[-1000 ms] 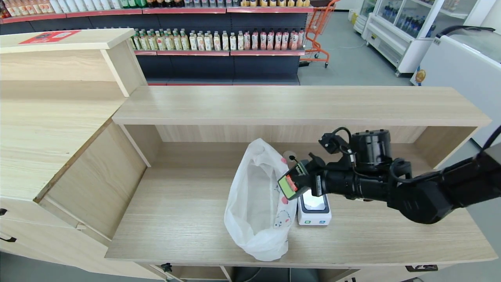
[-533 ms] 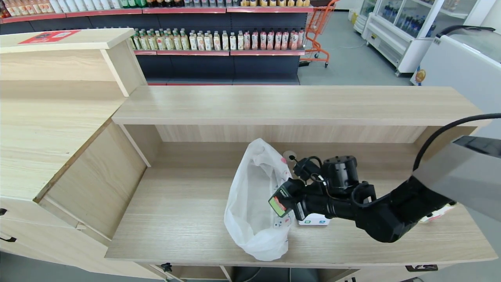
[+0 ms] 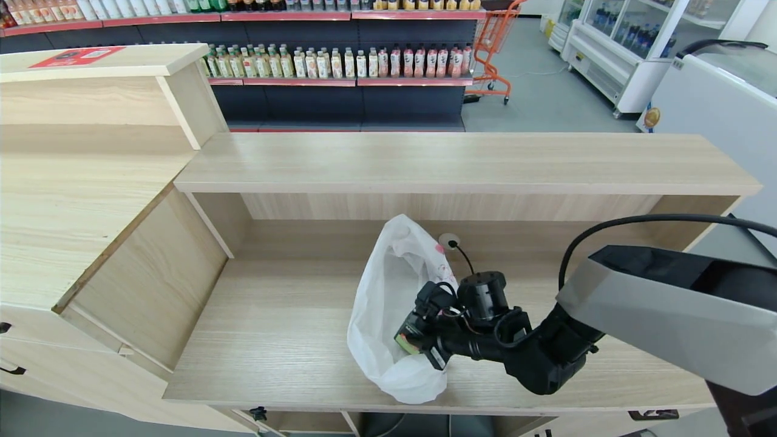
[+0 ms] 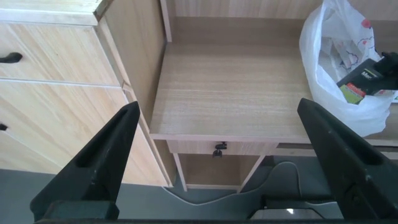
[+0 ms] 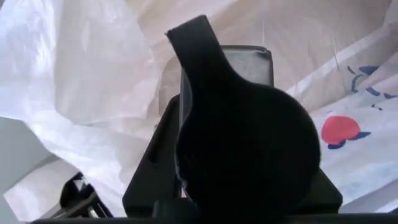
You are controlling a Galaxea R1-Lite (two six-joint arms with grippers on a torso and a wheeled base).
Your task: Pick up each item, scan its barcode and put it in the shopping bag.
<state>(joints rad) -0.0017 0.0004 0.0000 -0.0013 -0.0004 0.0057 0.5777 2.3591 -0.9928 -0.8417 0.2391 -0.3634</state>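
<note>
With the right fingers (image 5: 249, 155), clamps a small dark packet (image 3: 407, 341), green and red on its face. Holds it in the right gripper (image 3: 420, 340) inside the mouth of the white bag (image 3: 388, 291); cannot tell whether it touches the plastic. Reaches in from the right, low across the counter (image 3: 273, 328).

From the left wrist, shows the same packet (image 4: 360, 84) tilted within the bag (image 4: 323, 43), pinched at one end by the right gripper (image 4: 384, 63). From the right wrist, looks past the dark finger into the crumpled bag (image 5: 81, 81), with a red and blue print on its side.

Spreads the left fingers (image 4: 102, 162) wide, with nothing between them. Hangs the left gripper (image 4: 217, 109) short of the near edge of the counter (image 4: 230, 93), well apart from the bag, near pale drawers (image 4: 50, 56) with dark handles.

Keeps the bag upright near the front edge, mouth gaping toward the arm. Has just behind it a black cable (image 3: 464, 258) coming out of a round port (image 3: 448, 241) in the counter. Faces, beyond the counter, shelves (image 3: 340, 60) lined with bottles, an orange cart (image 3: 501, 42) and glass-fronted coolers (image 3: 613, 36).
</note>
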